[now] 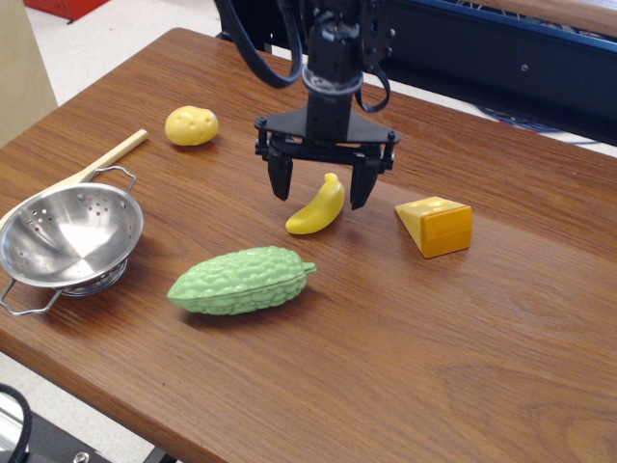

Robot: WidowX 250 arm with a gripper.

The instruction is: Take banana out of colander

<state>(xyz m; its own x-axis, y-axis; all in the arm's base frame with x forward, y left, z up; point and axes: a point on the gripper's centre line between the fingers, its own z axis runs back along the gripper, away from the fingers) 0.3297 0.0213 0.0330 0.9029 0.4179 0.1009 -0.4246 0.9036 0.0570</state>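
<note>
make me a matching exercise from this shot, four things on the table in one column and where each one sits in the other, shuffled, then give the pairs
Things:
1. banana
2. colander
3. green gourd
4. cheese wedge

Places:
A. near the table's left edge, empty, with a wooden spoon behind it
B. on the table right of the gripper
C. lying on the wood below the open gripper, between its fingers
D. toward the front of the table, in front of the banana

Pairs: 1-C, 2-A, 3-D, 4-B
</note>
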